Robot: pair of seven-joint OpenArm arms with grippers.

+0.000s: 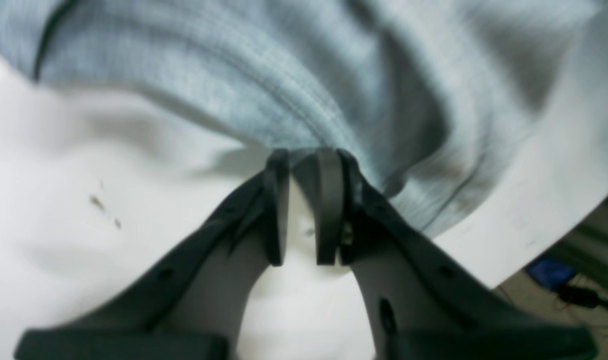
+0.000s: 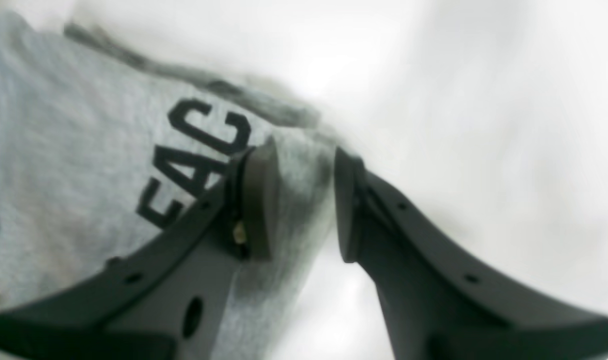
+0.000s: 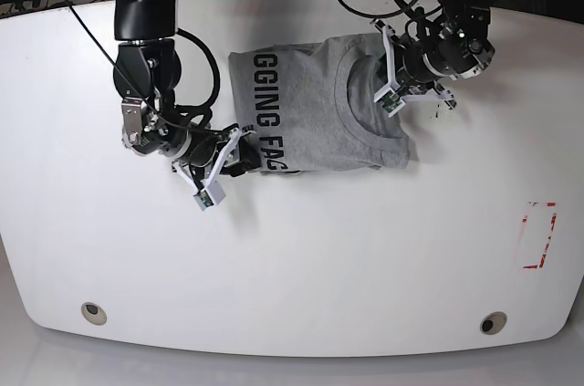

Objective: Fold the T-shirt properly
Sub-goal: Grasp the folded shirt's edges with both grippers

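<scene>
The light grey T-shirt point(image 3: 319, 112) lies partly folded on the white table point(image 3: 292, 267), collar toward the right and black lettering toward the left. My left gripper point(image 3: 388, 85) is at the shirt's right edge beside the collar. In the left wrist view it point(image 1: 304, 155) is shut on a pinch of the T-shirt point(image 1: 284, 75), and wrinkles fan out from its tips. My right gripper point(image 3: 245, 151) is at the shirt's lower left corner. In the right wrist view it point(image 2: 304, 150) is closed on a thick fold of the T-shirt point(image 2: 84, 150) beside the letters "FAC".
A red-outlined rectangle point(image 3: 538, 235) is marked on the table at the right. Two round fittings point(image 3: 91, 311) point(image 3: 493, 322) sit near the front edge. Cables run along the back edge. The left wrist view shows the table's edge point(image 1: 534, 250) close by.
</scene>
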